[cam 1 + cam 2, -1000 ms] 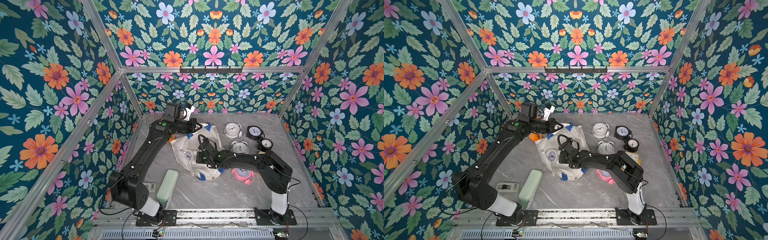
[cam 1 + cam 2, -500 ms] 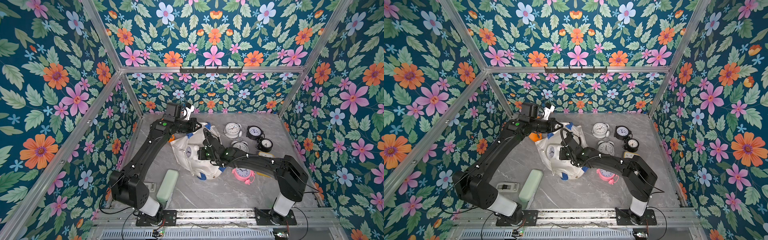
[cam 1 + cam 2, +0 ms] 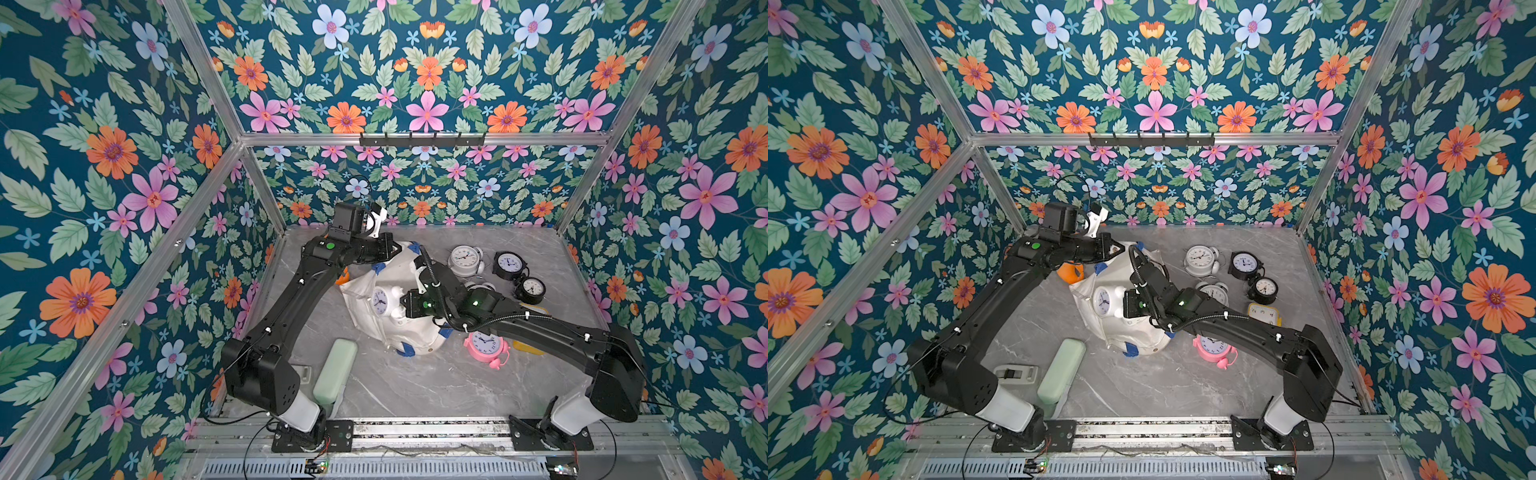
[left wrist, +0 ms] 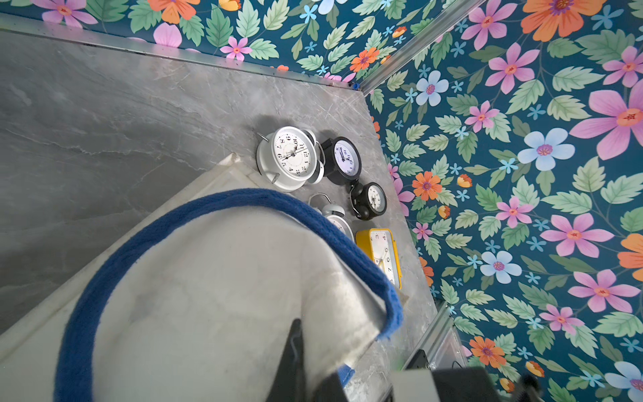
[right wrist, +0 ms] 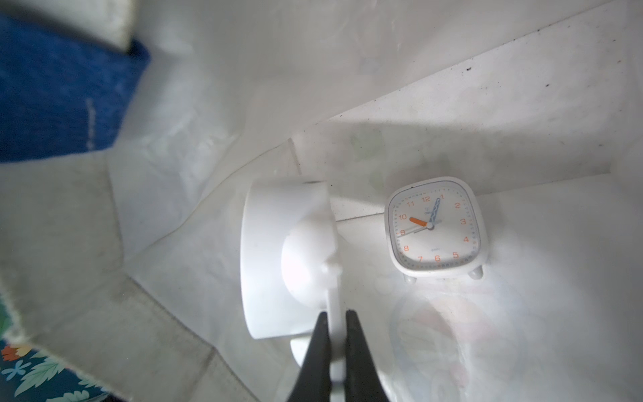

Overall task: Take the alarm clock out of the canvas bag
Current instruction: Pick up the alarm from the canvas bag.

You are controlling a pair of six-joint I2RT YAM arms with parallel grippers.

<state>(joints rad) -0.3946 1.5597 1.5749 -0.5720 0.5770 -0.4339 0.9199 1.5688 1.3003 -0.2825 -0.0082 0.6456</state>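
Right jaws are clamped on the thin handle of the round clock (image 5: 278, 250), which lies inside the bag (image 3: 415, 336) at the centre of both top views, just left of them. Left jaws pinch the bag's rim, upper centre.

Orange numerals 1 to 12 ring the dial of the square white clock (image 5: 435, 226) inside the canvas bag (image 5: 62, 243); its small dial print is illegible. Black numerals 1 to 12 mark the silver twin-bell clock (image 4: 290, 156). On the yellow clock (image 4: 381, 254), 3 and 4 are legible.
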